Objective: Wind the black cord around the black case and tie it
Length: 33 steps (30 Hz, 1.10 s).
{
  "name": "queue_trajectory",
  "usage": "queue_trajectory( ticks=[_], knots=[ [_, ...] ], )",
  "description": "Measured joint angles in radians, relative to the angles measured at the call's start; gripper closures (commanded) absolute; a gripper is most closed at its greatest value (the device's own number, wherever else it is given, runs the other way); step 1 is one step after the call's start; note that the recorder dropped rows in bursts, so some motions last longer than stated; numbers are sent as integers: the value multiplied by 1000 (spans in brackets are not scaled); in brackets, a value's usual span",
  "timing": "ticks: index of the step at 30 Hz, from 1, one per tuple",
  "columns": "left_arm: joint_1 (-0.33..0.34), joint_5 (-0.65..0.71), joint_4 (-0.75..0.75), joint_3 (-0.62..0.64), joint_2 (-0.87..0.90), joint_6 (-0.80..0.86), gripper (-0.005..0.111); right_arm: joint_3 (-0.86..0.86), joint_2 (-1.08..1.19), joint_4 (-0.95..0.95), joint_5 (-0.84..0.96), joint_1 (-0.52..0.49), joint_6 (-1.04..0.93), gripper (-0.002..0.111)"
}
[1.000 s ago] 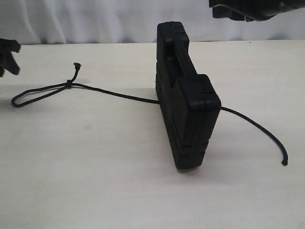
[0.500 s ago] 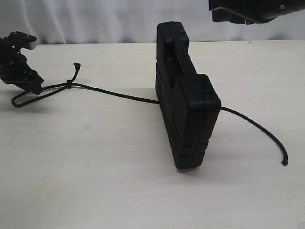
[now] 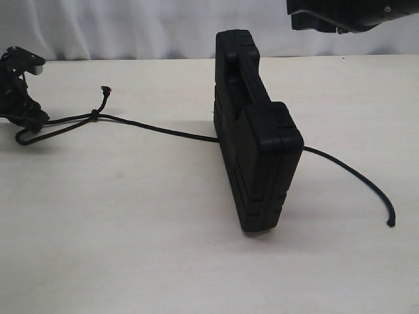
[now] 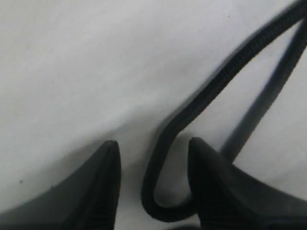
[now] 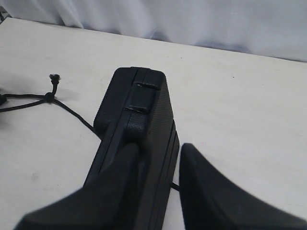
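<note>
The black case [image 3: 258,140] stands on its edge mid-table, its handle end toward the back. The black cord [image 3: 157,128] runs from a loop at the far left, past a small knot [image 3: 95,116] and a frayed tip [image 3: 105,89], under the case, to a free end [image 3: 391,223] on the right. My left gripper [image 3: 29,123] is down at the loop. In the left wrist view it [image 4: 153,142] is open, with the bend of the cord [image 4: 160,158] between its fingers [image 4: 100,187]. My right gripper [image 5: 158,148] hovers open above the case [image 5: 139,105].
The pale table [image 3: 131,216] ends at a white curtain [image 3: 131,26] along the back. Part of the right arm [image 3: 353,13] hangs in the upper right corner of the exterior view.
My left gripper came in from the left edge and lowered onto the cord's loop, then shifted slightly back left. Case, cord and right arm have stayed put.
</note>
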Motion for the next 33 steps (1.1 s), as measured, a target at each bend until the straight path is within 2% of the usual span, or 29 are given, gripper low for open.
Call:
queue_trajectory(
  ticks=[4, 6, 14, 22, 26, 33],
  knots=[
    [0, 40, 0, 0, 0, -32, 99, 0, 0, 0, 0, 0, -2, 80],
    [0, 65, 2, 0, 0, -40, 107, 0, 0, 0, 0, 0, -6, 80],
    [0, 114, -8, 18, 0, -69, 107, 0, 0, 0, 0, 0, -12, 80],
    [-7, 195, -205, 20, 0, -43, 107, 0, 0, 0, 0, 0, -13, 80],
    [-43, 208, -226, 24, -11, -28, 107, 0, 0, 0, 0, 0, -13, 80],
    [-117, 202, -281, 24, -151, 2, 107, 0, 0, 0, 0, 0, -13, 80]
  ],
)
